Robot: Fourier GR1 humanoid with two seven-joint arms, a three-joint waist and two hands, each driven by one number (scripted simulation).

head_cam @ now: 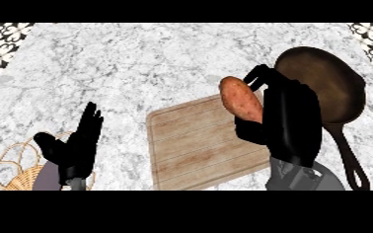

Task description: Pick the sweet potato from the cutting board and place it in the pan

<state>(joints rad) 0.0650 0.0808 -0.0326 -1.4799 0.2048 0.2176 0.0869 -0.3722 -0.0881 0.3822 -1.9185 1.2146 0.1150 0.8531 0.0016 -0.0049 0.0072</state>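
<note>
The right hand (291, 123) is closed on the sweet potato (241, 98). Its fingers curl over the far end and its thumb tucks under the near end, so it grips the vegetable from the right-hand side. The sweet potato sits against the left of the palm, over the far right corner of the cutting board (197, 143). It appears lifted off the wood rather than lying on it, though the steep view does not settle the height.

Its long axis runs mostly from the surface's far edge toward the near edge. The far end leans slightly left, the near end slightly right. Both ends look rounded.

The pan (328, 84) lies just beyond the hand toward the surface's right edge, with its bowl partly hidden behind the fingers and its handle running toward the near edge. The pan holds nothing visible.

The pick looks done, judging by the grip. What is left is the carry to the right over the pan's rim and the release.

The left hand (73, 148) rests open, fingers up, near the surface's (146, 59) near left corner above a wicker basket (18, 165).
</note>
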